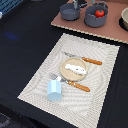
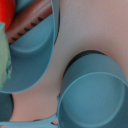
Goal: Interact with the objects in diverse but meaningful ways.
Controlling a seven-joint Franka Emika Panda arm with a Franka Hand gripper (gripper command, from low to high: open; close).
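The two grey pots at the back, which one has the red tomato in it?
The grey pot on the exterior view's right holds the small red tomato. The other pot, to its left, shows no tomato.

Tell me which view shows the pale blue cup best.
The exterior view: the pale blue cup stands whole on the placemat, beside the fork and wooden plate. The wrist view shows blurred close-up grey pots, no cup.
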